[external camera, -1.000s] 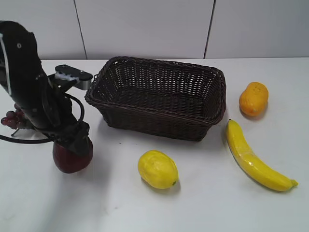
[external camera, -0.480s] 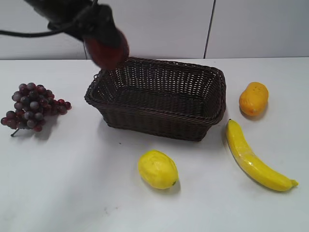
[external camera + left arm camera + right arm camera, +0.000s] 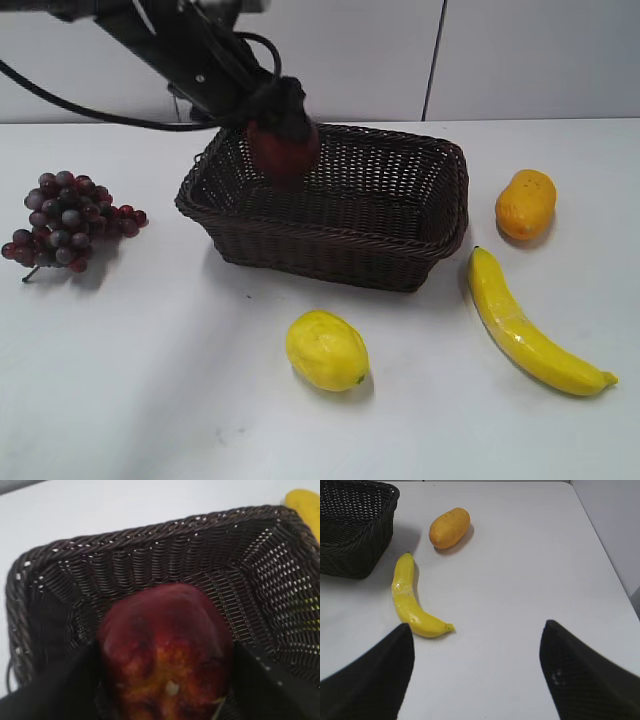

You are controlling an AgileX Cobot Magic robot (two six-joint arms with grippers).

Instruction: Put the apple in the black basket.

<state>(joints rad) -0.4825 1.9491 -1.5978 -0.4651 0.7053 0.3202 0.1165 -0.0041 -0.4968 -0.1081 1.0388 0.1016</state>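
Exterior view: left tool (image 3: pixel 281 108), pinching the apple (image 3: pixel 283 150), has swung from beside the black basket (image 3: pixel 400 255) to above its interior; release remains. Right tool (image 3: pixel 477 672) spread, idle.

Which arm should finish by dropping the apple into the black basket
Left. Its pincer already grips the apple right over the black basket, so it only needs to lower and let go. The right pincer is open and empty, off by the banana.
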